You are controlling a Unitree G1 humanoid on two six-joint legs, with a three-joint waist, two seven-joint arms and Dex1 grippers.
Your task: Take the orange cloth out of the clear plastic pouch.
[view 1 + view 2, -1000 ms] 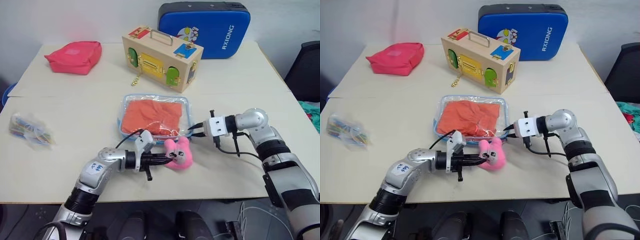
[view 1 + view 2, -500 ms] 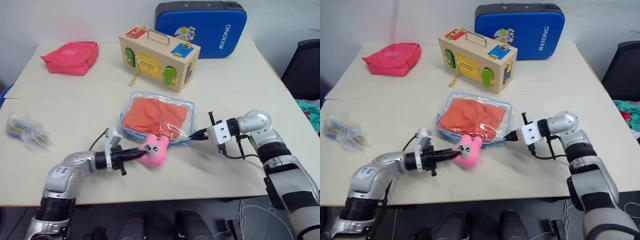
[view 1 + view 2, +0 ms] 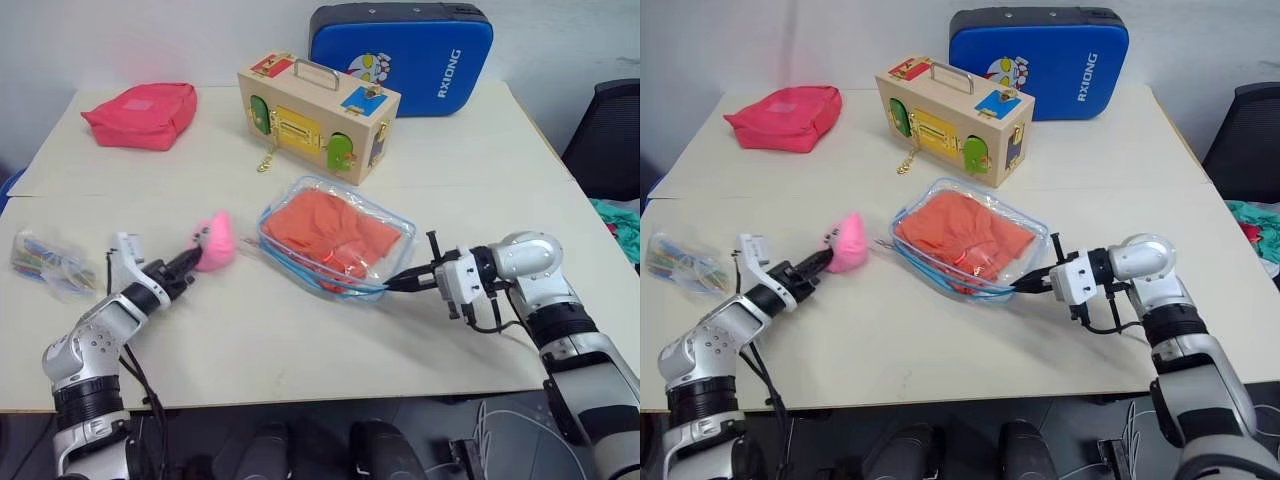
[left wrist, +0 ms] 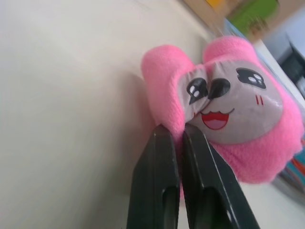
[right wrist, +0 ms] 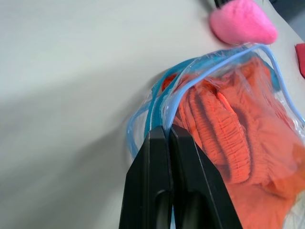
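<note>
Fingers of the right gripper (image 5: 164,136) are pinched shut on the light blue edge of the clear plastic pouch (image 3: 335,245), with the right forearm reaching in from the desk's right side, roughly level and pointing left. That grip lifts the near right corner of the pouch, so it sits tilted near the middle of the desk (image 3: 300,340), its blue-trimmed mouth gaping toward the front edge. Inside lies the orange cloth (image 3: 340,232), wrinkled and bunched, wholly within the plastic. On the left, the left gripper (image 4: 178,136) has its fingers closed tight on the edge of a pink plush toy (image 3: 214,242) with a printed cartoon face, held just above the desk, left of the pouch and apart from it, the left arm stretched forward from the front left corner.
</note>
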